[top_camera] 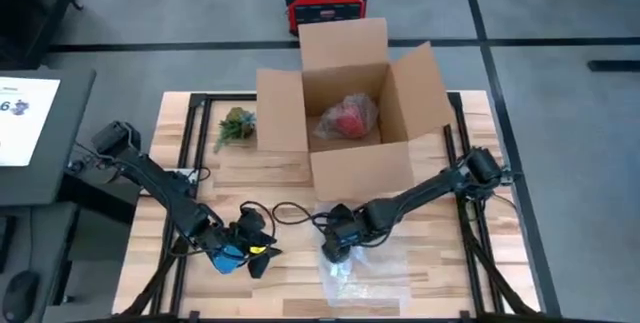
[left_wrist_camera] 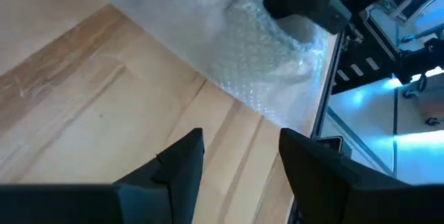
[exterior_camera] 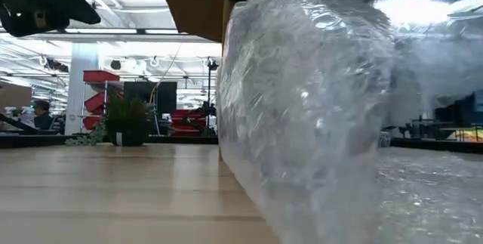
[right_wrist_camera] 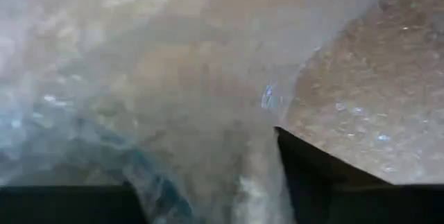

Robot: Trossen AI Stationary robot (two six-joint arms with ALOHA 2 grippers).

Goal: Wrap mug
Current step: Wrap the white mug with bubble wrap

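Observation:
A clear bubble wrap sheet (top_camera: 362,268) lies on the table near the front edge, and part of it is gathered into a tall bundle (exterior_camera: 309,115). My right gripper (top_camera: 335,245) is wide open at that bundle from above. A bluish shape (right_wrist_camera: 142,175) shows through the wrap; the mug itself I cannot make out. To the left of the wrap, my left gripper (left_wrist_camera: 239,144) hangs open over bare wood with nothing between its fingers. My right gripper has the gathered bubble wrap (right_wrist_camera: 229,148) between its two fingers, several layers bunched together. It comes from above and from the table's right. The bundle stands upright under it, while the rest of the sheet (exterior_camera: 438,191) trails flat on the table.
An open cardboard box (top_camera: 350,113) stands at the table's far middle with a red wrapped thing (top_camera: 348,118) inside. A small green plant (top_camera: 235,125) sits left of the box. A red device (top_camera: 325,1) is on the floor beyond the table.

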